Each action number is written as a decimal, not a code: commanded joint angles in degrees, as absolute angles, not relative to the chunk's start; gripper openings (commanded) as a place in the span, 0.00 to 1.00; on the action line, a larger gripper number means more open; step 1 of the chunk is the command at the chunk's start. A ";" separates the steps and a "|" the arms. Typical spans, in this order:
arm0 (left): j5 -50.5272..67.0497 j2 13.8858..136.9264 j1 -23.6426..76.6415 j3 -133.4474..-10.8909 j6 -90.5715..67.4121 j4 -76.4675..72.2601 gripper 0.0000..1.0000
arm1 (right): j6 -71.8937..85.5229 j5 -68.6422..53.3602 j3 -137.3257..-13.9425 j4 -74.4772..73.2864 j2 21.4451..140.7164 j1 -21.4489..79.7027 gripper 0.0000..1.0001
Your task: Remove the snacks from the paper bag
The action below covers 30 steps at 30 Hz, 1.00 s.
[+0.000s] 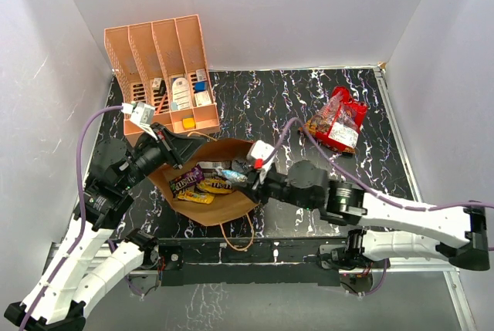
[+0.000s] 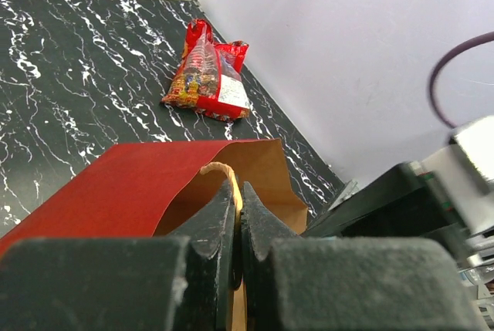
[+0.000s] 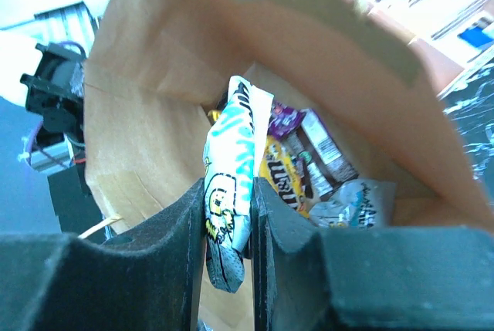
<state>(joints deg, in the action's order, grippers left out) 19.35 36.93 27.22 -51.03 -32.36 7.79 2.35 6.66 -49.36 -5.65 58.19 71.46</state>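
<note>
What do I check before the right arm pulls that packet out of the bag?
1. Right gripper shut on white-blue packet: ok.
2. Left gripper shut on handle of paper bag, mouth open: ok.
3. Held packet free of other packets: cannot tell.
4. Red sweets bag already out on table: ok.
5. Bag emptied: not ok, packets remain inside.

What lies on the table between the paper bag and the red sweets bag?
Nothing: the left wrist view shows only bare black marbled table between paper bag and sweets bag. In the top view the right arm's purple cable passes over it.
</note>
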 commanded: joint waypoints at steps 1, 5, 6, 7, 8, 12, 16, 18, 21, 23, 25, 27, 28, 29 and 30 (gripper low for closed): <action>18.37 36.56 27.28 -54.01 -31.40 8.05 0.00 | -1.73 11.83 -54.76 -7.68 51.60 71.16 0.07; 17.95 36.34 27.29 -54.57 -31.21 8.77 0.00 | -3.95 27.61 -54.62 -0.17 48.96 71.19 0.07; 17.89 36.30 27.33 -54.58 -31.19 8.91 0.00 | -5.00 32.17 -54.36 1.87 48.88 71.15 0.07; 17.85 36.22 27.33 -54.58 -31.20 8.96 0.00 | -6.15 37.66 -54.12 4.41 49.01 71.19 0.07; 17.84 36.21 27.34 -54.67 -31.20 9.02 0.00 | -7.87 43.47 -53.75 6.97 49.49 71.19 0.07; 18.05 36.21 27.30 -55.13 -31.20 9.52 0.00 | -10.26 59.32 -53.75 12.42 54.32 64.75 0.07; 19.54 36.12 27.32 -55.69 -31.20 8.99 0.00 | 11.27 39.22 -55.45 -6.07 58.16 42.49 0.07; 24.70 36.55 27.33 -55.74 -31.03 6.66 0.00 | 17.15 24.23 -52.83 -8.30 59.28 32.45 0.07; 34.64 38.56 27.33 -56.00 -32.36 3.05 0.00 | 23.87 7.36 -47.28 -7.68 62.15 22.73 0.07; 38.42 39.84 27.29 -55.81 -33.38 2.08 0.00 | 26.07 -0.96 -44.57 -6.73 65.78 18.69 0.07; 40.55 40.12 27.33 -55.01 -34.47 0.90 0.00 | 27.35 -7.69 -42.97 -6.26 70.23 14.99 0.07; 41.41 39.49 27.33 -54.24 -35.12 0.06 0.00 | 27.53 -12.36 -42.46 -5.98 74.67 11.50 0.07; 41.40 38.98 27.33 -53.87 -35.20 -0.07 0.00 | 27.28 -13.92 -42.31 -5.38 76.76 10.08 0.07; 41.19 38.49 27.29 -53.56 -35.15 -0.02 0.00 | 27.03 -15.03 -42.11 -4.76 78.54 8.85 0.07; 40.94 38.08 27.35 -53.31 -35.07 0.06 0.00 | 26.99 -16.16 -41.91 -3.84 80.31 7.79 0.07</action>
<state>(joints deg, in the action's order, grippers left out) 36.69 40.42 27.22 -53.39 -33.93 4.21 24.23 -3.29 -42.17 -7.31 76.18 11.94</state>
